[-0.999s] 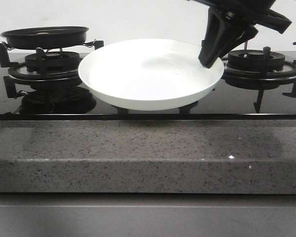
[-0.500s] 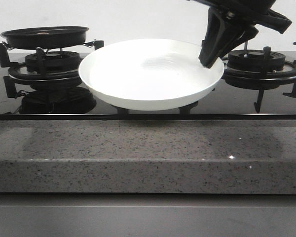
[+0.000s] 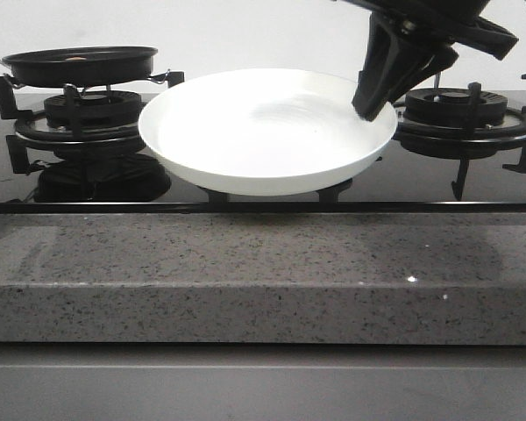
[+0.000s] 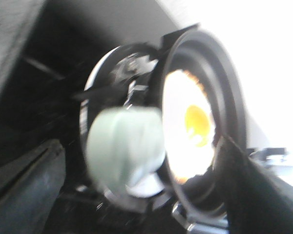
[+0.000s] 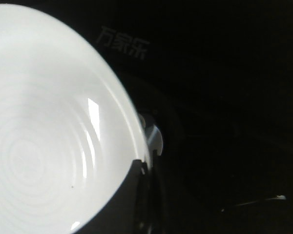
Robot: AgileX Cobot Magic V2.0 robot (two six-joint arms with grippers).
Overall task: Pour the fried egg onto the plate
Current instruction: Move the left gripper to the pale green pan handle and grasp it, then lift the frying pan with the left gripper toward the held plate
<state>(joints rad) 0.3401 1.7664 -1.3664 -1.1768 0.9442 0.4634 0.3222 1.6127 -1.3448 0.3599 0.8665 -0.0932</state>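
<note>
On the left burner sits the small black pan (image 3: 79, 63), level and still on its grate, and the fried egg (image 4: 188, 127) lies inside it; from the front only a faint orange speck shows over the pan's edge, while the left wrist view, though blurred, looks straight into the pan and shows the white with its browned edge and the yolk. That same view has a pale green handle (image 4: 126, 148) in the foreground, with the dark fingers of the left claw (image 4: 136, 204) spread wide on either side and not touching it, so the grasp is not yet made. Of the left arm itself only the dark tip of the claw appears in the front view, at the upper left edge. In the middle, the white plate (image 3: 267, 132) is held above the stove (image 3: 473, 180), empty; the right claw (image 3: 374, 92) pinches its rim on the right, a grip the right wrist view confirms from close up. The step in hand seems to be the approach to the pan. Next, the left claw would need to close on the handle, lift the pan, carry it over the plate and tip it.
</note>
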